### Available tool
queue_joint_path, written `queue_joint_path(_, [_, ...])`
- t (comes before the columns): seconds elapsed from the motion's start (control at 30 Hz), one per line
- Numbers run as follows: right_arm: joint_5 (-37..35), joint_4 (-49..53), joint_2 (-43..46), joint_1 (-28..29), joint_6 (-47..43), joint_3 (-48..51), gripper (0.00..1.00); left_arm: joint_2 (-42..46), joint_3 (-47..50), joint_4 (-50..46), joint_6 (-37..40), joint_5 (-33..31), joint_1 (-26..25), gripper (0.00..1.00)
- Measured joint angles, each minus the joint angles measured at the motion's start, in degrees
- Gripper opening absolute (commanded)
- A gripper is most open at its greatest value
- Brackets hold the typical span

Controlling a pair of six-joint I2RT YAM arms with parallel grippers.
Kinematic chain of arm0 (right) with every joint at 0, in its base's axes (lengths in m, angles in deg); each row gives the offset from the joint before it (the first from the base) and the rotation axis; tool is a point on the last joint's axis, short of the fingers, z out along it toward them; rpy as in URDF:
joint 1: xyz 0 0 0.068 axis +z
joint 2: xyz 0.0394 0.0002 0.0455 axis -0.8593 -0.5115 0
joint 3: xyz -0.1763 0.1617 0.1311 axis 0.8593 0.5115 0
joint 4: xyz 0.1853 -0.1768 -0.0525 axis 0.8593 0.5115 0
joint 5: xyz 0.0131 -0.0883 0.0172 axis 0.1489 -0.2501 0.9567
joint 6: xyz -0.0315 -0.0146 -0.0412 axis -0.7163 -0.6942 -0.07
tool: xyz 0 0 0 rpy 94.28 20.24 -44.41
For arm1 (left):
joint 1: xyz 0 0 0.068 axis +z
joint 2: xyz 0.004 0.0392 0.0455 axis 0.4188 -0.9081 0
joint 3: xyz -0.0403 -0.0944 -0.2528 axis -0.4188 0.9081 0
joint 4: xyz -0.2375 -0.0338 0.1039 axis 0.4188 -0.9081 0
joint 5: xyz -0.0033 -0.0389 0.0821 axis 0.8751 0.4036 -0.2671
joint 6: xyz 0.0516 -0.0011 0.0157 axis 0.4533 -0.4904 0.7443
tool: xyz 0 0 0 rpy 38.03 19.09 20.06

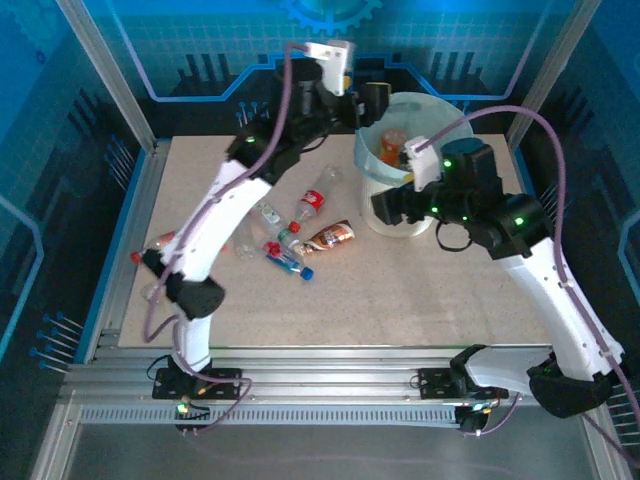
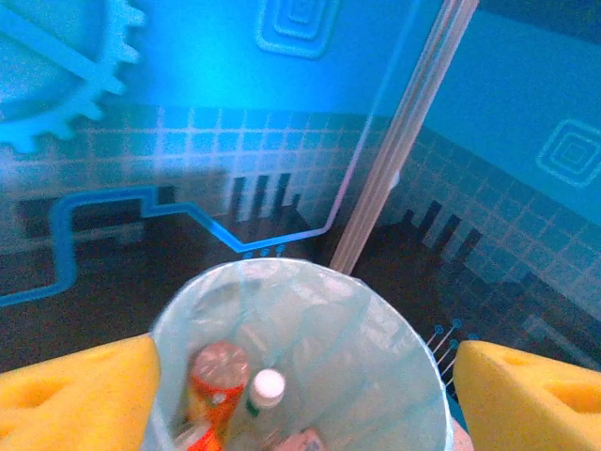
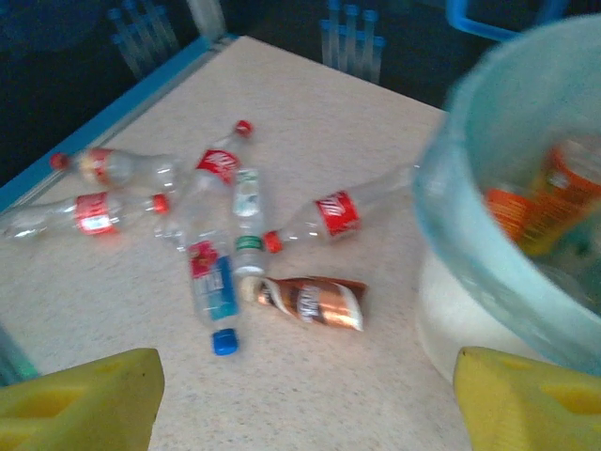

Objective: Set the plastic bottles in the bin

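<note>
The bin (image 1: 372, 160) stands at the back right, lined with a pale blue-green bag. My left gripper (image 1: 374, 102) hovers above its left rim, open and empty, yellow pads (image 2: 80, 395) wide apart. Below it inside the bin (image 2: 310, 277) lie an orange bottle (image 2: 214, 381) and a white-capped bottle (image 2: 267, 387). My right gripper (image 1: 386, 208) is held up at the front of the bin, open with nothing between its pads (image 3: 526, 404). On the table lie a brown bottle (image 3: 315, 303), a blue-capped one (image 3: 214, 291), a red-labelled clear one (image 3: 329, 216) and several more (image 1: 290, 235).
Two clear red-capped bottles (image 3: 94, 193) lie near the table's left edge (image 1: 150, 250). Metal frame posts (image 1: 105, 70) and blue walls close in the table. Bare tabletop (image 1: 400, 290) stretches in front of the bin and the bottle cluster.
</note>
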Motion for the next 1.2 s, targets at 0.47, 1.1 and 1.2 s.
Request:
queue_joint_path(0.47, [-1.0, -3.9, -23.3, 18.3, -2.8, -8.3, 0.8, 44.0, 48.7, -11.9, -7.0, -12.6, 15.0, 0.86])
queue_joint_path(1.1, [-5.2, -2.4, -60.0, 21.6, -1.1, -26.9, 0.83, 70.2, 80.2, -25.3, -15.5, -20.1, 19.1, 0.92])
queue_joint_path(1.2, [-6.0, -1.1, -64.0, 21.6, -1.1, -30.5, 0.83, 70.7, 81.8, -25.2, -16.7, -19.8, 19.1, 0.92])
